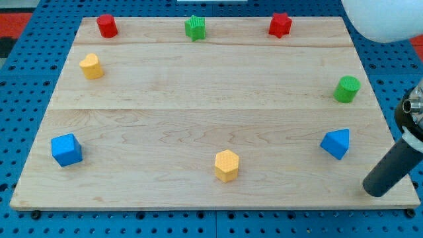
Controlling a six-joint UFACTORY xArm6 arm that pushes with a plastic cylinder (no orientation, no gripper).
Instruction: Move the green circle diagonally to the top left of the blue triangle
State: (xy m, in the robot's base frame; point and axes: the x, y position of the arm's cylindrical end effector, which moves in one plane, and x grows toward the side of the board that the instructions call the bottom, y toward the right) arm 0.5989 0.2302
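Note:
The green circle stands near the board's right edge. The blue triangle lies below it, slightly to the left, at the lower right. My tip rests near the board's bottom right corner, below and to the right of the blue triangle, apart from it. The dark rod rises from there toward the view's right edge.
A red cylinder, a green star and a red star line the top edge. A yellow heart is at upper left, a blue cube at lower left, a yellow hexagon at bottom centre. The wooden board sits on a blue surface.

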